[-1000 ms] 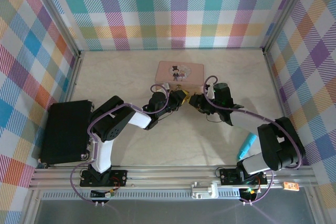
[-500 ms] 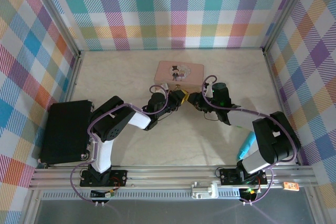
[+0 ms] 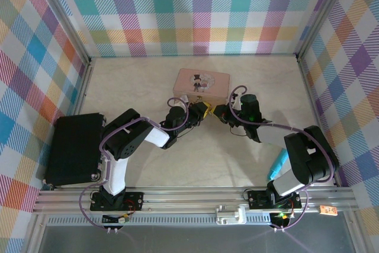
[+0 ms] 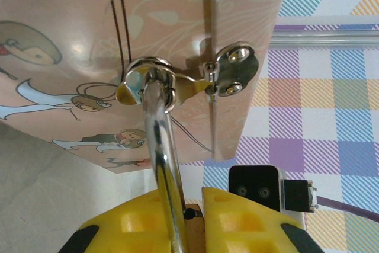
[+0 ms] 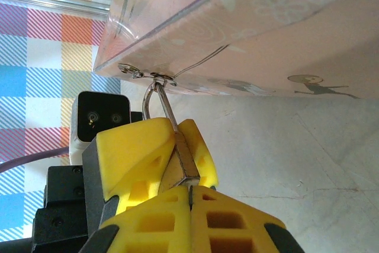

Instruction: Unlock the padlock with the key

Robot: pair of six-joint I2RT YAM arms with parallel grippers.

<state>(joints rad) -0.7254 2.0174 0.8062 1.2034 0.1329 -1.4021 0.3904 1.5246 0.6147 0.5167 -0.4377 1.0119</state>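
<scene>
- Padlock (image 5: 182,163) hangs, shackle open, from the hasp (image 4: 232,70) of the pink tin (image 3: 202,81), clamped in my left gripper (image 4: 188,211).
- My right gripper (image 5: 190,208) is pinched tight at its base, probably on the hidden key.
- Turning is done, I judge.

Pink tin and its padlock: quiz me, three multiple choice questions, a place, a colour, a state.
1. Where is the padlock's shackle? A. Through the hasp ring of the pink tin. B. Lying loose, clear of the tin. C. In a drawer.
2. What colour are the gripper fingers? A. Blue. B. Yellow. C. White.
3. How is the left gripper? A. Open wide. B. Shut on the padlock. C. Shut on a cloth.
Answers: 1 A, the left wrist view shows it threading the ring; 2 B, both pairs are yellow; 3 B, its fingers flank the brass body.
</scene>
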